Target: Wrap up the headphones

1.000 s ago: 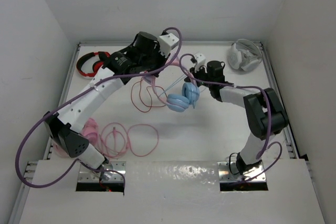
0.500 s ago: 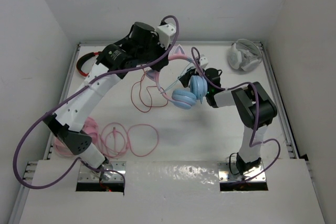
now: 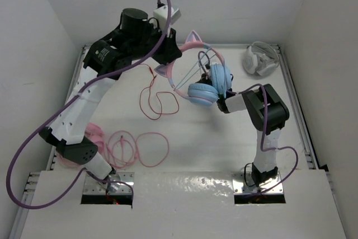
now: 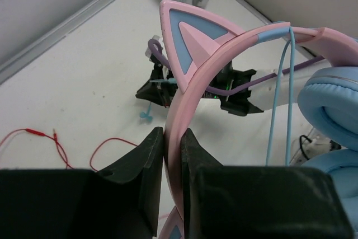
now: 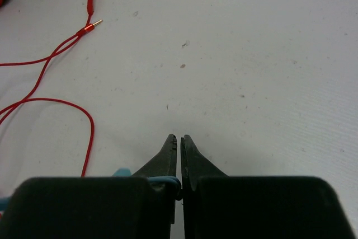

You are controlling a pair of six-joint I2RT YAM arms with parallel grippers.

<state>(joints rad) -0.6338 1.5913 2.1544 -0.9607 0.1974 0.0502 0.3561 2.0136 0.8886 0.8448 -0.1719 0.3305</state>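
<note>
Top external view showed the white table (image 3: 235, 144) with both arms reaching toward its upper middle. The left arm (image 3: 84, 104) rose tall from the lower left of the frame, and the right arm (image 3: 268, 116) bent in from the lower right. The headphones (image 3: 202, 93) hung in the air between them, just above the centre of the frame, blue ear cups low and cat ears high. A white-grey headset (image 3: 261, 59) lay at the upper right corner of the table. Pink headphones (image 3: 95, 138) sat at the lower left, their pink cable (image 3: 151, 149) looped beside them. A red cable (image 3: 156, 102) trailed left of centre.

In the left wrist view, the left gripper (image 4: 172, 138) was clamped tight on the pink headband (image 4: 221, 54), below one cat ear. The thin blue cable (image 4: 290, 96) ran down from the band at the right.

In the right wrist view, the right gripper (image 5: 179, 140) had its jaws almost touching, a light blue strand pinched near their roots.
</note>
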